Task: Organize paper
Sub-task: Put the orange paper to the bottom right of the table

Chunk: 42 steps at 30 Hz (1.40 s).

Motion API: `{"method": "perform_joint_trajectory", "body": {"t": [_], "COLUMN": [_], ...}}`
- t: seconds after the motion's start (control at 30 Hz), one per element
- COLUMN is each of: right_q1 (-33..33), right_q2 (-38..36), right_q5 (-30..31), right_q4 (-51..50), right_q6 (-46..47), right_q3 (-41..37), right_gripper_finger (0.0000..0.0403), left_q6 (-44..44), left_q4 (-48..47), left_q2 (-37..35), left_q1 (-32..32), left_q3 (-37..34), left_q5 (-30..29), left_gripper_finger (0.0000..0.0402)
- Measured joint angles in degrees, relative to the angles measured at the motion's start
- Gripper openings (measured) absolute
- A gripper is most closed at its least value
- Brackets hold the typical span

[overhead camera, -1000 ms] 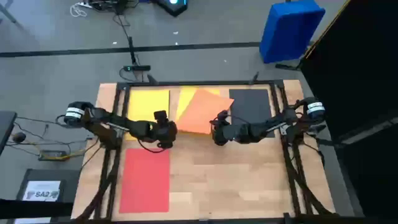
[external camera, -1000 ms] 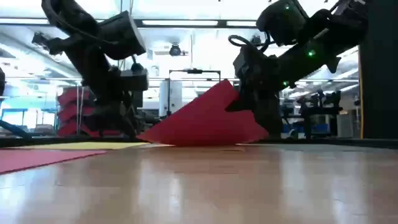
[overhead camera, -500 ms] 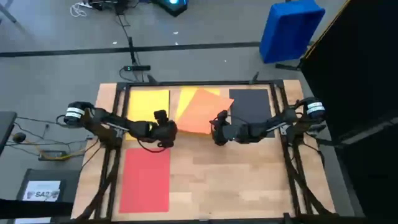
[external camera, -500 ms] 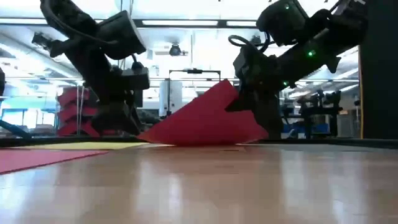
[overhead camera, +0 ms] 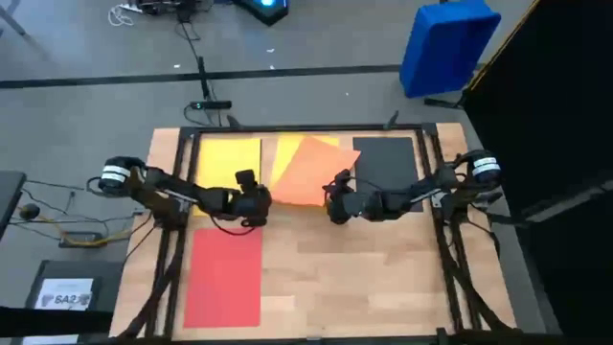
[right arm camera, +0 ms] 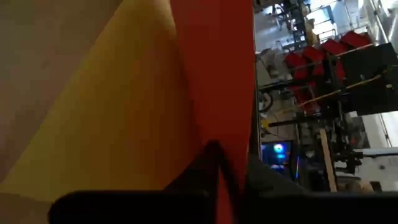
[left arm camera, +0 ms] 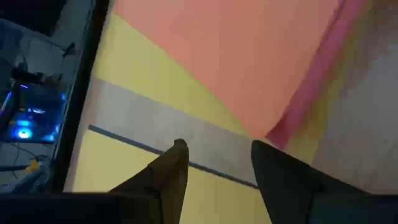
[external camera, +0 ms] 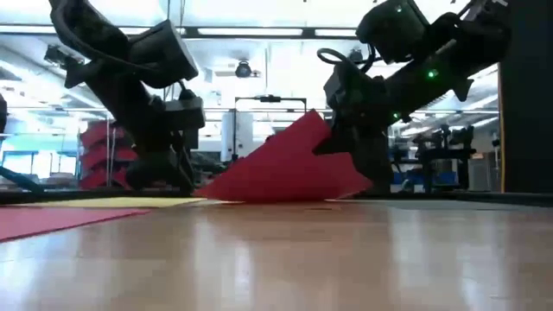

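Orange sheet (overhead camera: pixel 314 171): lay skewed at the table's far edge, btwn the two grippers, on top of a yellow sheet (overhead camera: pixel 281 158) beneath it. Right side was lifted, so in the low view it stood as a slanted wedge (external camera: pixel 289 166). Prob. raised so it could be turned or slid w/o dragging what's under it.

Right gripper (overhead camera: pixel 337 206): fingers pinched together on the orange sheet's near right corner; right wrist view showed the sheet's edge running straight into the closed fingertips (right arm camera: pixel 216 163). Grip at a corner gives leverage to swing the sheet square.

Left gripper (overhead camera: pixel 257 206): just beside the orange sheet's left near corner, fingers (left arm camera: pixel 171 171) apart, nothing btwn them; wrist view looked down on yellow paper, a strip of bare wood and the orange edge. Seemed placed to pin or catch that side, a guess only.

Left yellow sheet (overhead camera: pixel 228 161): flat at far left, looked squared already.

Black sheet (overhead camera: pixel 385 161): flat at far right, partly under the right arm.

Red sheet (overhead camera: pixel 223 278): flat near left, well apart from the rest.

Table (overhead camera: pixel 374 278): near right part bare wood.
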Motion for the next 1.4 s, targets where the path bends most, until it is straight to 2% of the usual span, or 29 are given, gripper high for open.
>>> {"method": "perform_joint_trajectory", "body": {"t": [0.6, 0.9, 1.4], "right_q1": [-0.02, -0.01, 0.0], "right_q2": [0.0, 0.0, 0.0], "right_q5": [-0.02, 0.04, 1.25], "right_q4": [1.0, 1.28, 1.13], "right_q6": [0.02, 0.03, 0.04], "right_q3": [0.0, 0.0, 0.0], "right_gripper_finger": [0.0, 0.0, 0.0], "left_q6": [-0.93, -1.36, -2.58], "left_q4": [-0.29, 2.4, -0.86], "left_q2": [0.74, 0.74, 0.74], "left_q1": [0.0, 0.0, -0.02], "left_q3": [0.0, 0.02, 0.04], "left_q5": [0.22, 0.24, 1.31], "left_gripper_finger": [0.0158, 0.0158, 0.0158]}}
